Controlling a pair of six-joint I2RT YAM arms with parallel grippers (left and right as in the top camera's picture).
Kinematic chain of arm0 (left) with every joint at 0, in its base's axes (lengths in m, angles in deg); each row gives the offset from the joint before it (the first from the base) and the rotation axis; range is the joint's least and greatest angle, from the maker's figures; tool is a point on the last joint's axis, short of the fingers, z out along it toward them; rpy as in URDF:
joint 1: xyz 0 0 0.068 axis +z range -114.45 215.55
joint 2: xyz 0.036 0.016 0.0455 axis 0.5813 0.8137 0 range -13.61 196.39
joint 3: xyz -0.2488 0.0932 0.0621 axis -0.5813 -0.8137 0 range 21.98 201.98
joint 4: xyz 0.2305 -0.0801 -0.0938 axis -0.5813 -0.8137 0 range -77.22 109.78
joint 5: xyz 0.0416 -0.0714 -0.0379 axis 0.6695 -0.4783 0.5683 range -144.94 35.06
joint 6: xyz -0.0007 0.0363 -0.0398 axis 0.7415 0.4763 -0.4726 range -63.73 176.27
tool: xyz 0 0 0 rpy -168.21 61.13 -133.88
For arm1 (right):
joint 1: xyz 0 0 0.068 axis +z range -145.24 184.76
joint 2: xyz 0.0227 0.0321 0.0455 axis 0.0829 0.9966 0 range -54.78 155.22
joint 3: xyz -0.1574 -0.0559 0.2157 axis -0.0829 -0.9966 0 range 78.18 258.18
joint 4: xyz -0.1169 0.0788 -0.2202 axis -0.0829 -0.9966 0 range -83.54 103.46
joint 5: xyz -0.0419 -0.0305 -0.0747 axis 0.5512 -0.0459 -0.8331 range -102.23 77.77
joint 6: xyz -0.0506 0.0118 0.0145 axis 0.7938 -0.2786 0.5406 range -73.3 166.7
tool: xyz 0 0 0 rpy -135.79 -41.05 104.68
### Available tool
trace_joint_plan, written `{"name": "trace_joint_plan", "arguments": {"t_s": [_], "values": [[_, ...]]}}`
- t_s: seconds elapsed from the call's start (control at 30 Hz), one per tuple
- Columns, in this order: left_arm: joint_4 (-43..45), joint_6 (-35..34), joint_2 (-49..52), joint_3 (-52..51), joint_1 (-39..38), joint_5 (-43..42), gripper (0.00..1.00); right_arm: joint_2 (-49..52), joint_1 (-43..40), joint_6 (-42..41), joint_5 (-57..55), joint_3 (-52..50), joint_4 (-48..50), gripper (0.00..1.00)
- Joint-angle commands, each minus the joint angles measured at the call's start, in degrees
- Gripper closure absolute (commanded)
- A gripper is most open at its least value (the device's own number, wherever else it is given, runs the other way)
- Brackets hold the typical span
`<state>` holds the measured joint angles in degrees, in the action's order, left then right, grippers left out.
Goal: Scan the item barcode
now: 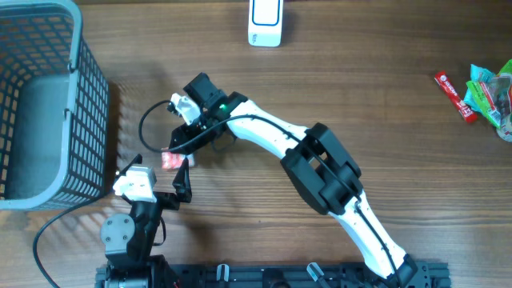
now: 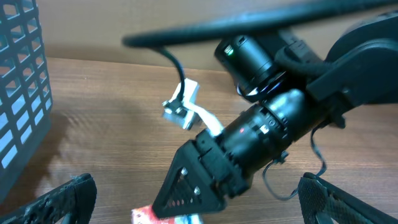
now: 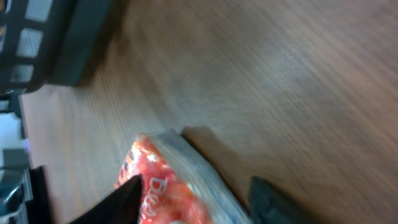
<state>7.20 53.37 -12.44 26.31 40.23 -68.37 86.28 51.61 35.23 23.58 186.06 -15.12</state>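
A small red snack packet (image 1: 170, 161) lies on the wooden table between the two arms. My right gripper (image 1: 178, 150) reaches in from the right and hangs over it. In the right wrist view the packet (image 3: 163, 190) fills the gap between the dark fingertips (image 3: 127, 198). One tip touches it, but blur hides whether the other presses. My left gripper (image 2: 199, 211) stands wide open around the same spot, its pads (image 2: 65, 198) at the frame's sides. There the red packet (image 2: 149, 216) peeks out under the right arm's jaw. No barcode shows.
A white scanner-like device (image 1: 265, 22) stands at the table's far edge. A grey mesh basket (image 1: 80, 104) fills the left side, close to the left arm. Several more snack packets (image 1: 480, 90) lie at the far right.
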Motion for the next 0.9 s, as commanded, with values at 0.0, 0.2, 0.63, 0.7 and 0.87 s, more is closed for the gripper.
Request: {"name": "trace_joint_plan", "arguments": {"t_s": [0.0,0.2,0.63,0.7,0.87], "values": [[0.2,-0.6,-0.2,-0.4,0.3,-0.5,0.0,7.4,1.2,-3.3,-7.9,-3.0,-3.7,0.95],[0.2,-0.6,-0.2,-0.4,0.3,-0.5,0.0,4.7,-4.2,-4.2,-3.1,-2.8,-6.9,0.95],[0.2,-0.6,-0.2,-0.4,0.3,-0.5,0.0,-17.0,-27.1,1.5,19.1,-2.8,-35.2,0.96],[0.2,-0.6,-0.2,-0.4,0.3,-0.5,0.0,-17.0,-29.0,3.9,17.9,-2.9,-37.3,0.96],[0.2,-0.6,-0.2,-0.4,0.3,-0.5,0.0,-16.9,-28.8,3.9,4.0,-5.1,-35.4,0.96]]}}
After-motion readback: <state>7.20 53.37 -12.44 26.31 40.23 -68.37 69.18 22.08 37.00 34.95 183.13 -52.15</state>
